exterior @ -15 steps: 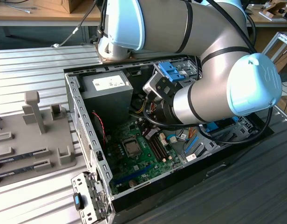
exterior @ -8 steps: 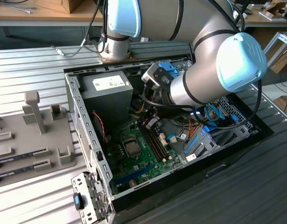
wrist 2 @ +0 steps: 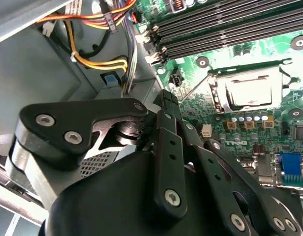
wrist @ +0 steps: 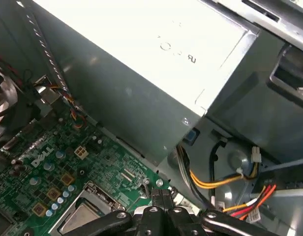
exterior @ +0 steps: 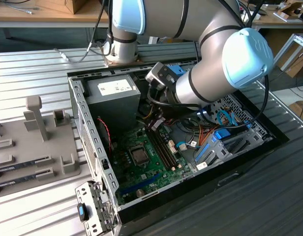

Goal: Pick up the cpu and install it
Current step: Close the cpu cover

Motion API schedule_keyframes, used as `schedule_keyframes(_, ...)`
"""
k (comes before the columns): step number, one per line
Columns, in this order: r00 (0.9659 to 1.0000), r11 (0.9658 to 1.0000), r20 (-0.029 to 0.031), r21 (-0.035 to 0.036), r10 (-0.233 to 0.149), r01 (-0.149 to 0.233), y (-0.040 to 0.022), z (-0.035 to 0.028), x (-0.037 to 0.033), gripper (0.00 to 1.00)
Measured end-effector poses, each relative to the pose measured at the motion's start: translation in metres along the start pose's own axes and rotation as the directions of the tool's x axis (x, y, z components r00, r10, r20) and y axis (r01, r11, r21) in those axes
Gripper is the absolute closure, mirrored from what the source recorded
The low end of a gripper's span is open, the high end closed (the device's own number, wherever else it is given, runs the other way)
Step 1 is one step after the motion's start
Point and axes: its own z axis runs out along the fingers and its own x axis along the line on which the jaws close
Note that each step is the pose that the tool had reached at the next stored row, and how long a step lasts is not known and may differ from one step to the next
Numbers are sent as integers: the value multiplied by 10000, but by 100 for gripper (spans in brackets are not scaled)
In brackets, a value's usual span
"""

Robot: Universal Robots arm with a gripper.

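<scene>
- Inside the open case [exterior: 92, 147] on the ribbed tabletop [exterior: 33, 69], I see the cpu [exterior: 139, 155] already seated in its socket on the green board [exterior: 156, 169]; its silvery top shows in both wrist views [wrist 2: 250, 92] [wrist: 81, 217], under the metal socket frame.
- My hand [wrist 2: 167, 101] hangs above the board, near the socket but apart from it, just beside the grey power box [exterior: 112, 101]. Its two dark fingertips [wrist: 161, 196] are pressed together with nothing between them.
- White lettering is printed on the board beside the socket, and the power box carries a white label [exterior: 114, 87]; I leave the print unread.
- Long memory slots [exterior: 164, 147] lie empty just beside the socket, towards the exterior view's right.
- Yellow, orange and red wires [wrist: 215, 182] run out of the power box close to my hand; more wiring [exterior: 205, 132] and blue plastic parts [exterior: 223, 135] crowd the case further to the exterior view's right.
- Grey holders [exterior: 38, 137] stand on the tabletop at the exterior view's left.
- My arm [exterior: 210, 73] reaches over the case from behind.
</scene>
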Motion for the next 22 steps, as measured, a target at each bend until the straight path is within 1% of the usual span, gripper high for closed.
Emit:
schedule_keyframes(1, 10000, 10000, -27, -8, -62, 62, 19, 15, -18, 89)
schedule_keyframes(3, 9999, 9999, -51, -15, -117, 116, 39, 33, -38, 89)
schedule_keyframes(4, 9999, 9999, -38, -36, -130, 129, 44, 54, -44, 89)
schedule_keyframes(7, 9999, 9999, -10, -71, -137, 137, 52, 81, -22, 89)
schedule_keyframes(9, 9999, 9999, -4, -79, -139, 139, 68, 100, 7, 89)
schedule_keyframes(13, 9999, 9999, 2, -88, -141, 141, 85, 121, 38, 89)
schedule_keyframes(16, 9999, 9998, 4, -93, -147, 147, 82, 122, 46, 89)
schedule_keyframes(19, 9998, 9998, -7, -97, -174, 174, 61, 110, 65, 89)
schedule_keyframes(22, 9998, 9998, -9, -98, -177, 177, 56, 107, 69, 89)
